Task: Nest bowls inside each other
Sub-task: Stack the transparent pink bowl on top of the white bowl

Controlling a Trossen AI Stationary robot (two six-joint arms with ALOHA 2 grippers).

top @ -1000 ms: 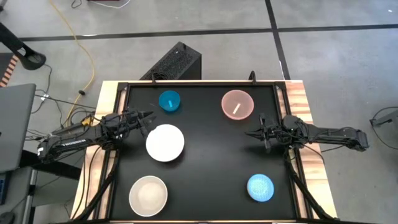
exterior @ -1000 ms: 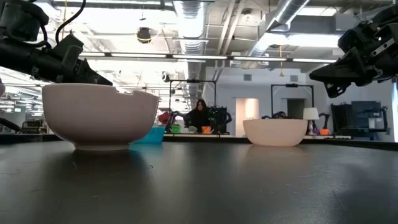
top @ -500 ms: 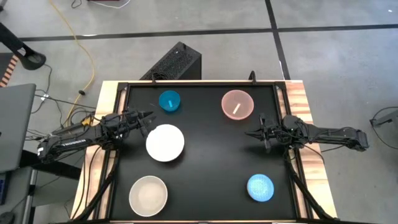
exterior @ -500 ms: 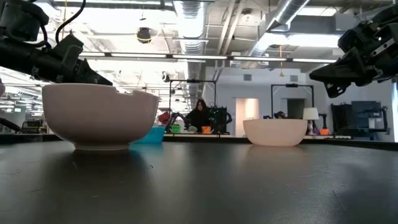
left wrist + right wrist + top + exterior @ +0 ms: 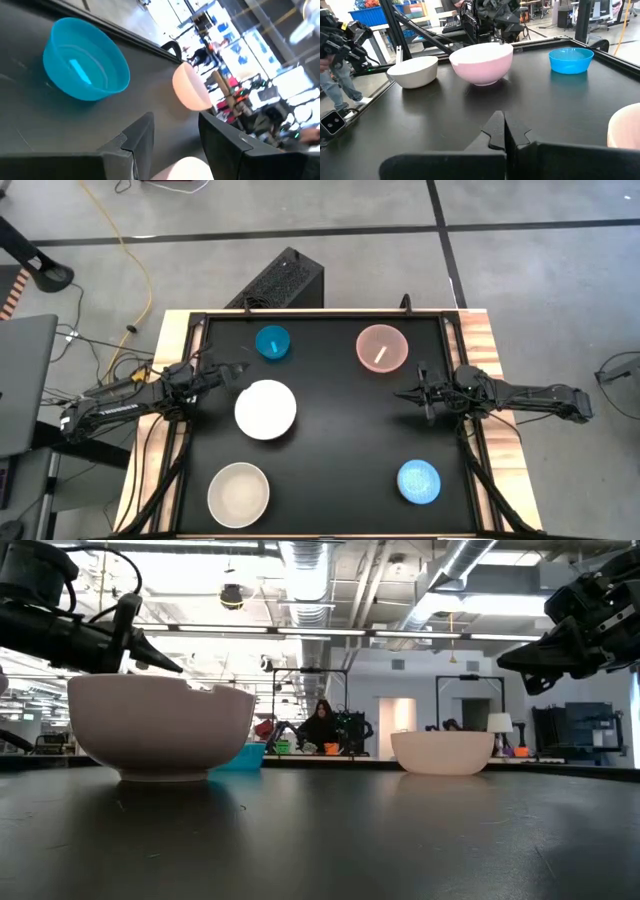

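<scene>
Five bowls stand on their bases on the black table [image 5: 330, 440]: teal [image 5: 273, 342] far left, pink [image 5: 382, 348] far right, white [image 5: 265, 409] at centre left, cream [image 5: 238, 494] near left, light blue [image 5: 419, 482] near right. My left gripper [image 5: 240, 367] hangs open and level above the table, between the teal and white bowls, touching nothing; its wrist view shows the teal bowl [image 5: 85, 60] and the pink bowl [image 5: 192, 87] ahead. My right gripper [image 5: 403, 395] hangs shut at the table's right side, pointing toward the white bowl [image 5: 481, 62].
A raised dark frame [image 5: 190, 380] and wooden side strips [image 5: 490, 350] edge the table. A black box [image 5: 280, 280] stands on the floor beyond the far edge. Bare tabletop lies between the bowls in the middle. A person [image 5: 320, 728] shows far off in the room.
My left gripper has rolled about its own long axis while staying in the same place, still open. No bowl has moved, and my right gripper has kept still.
</scene>
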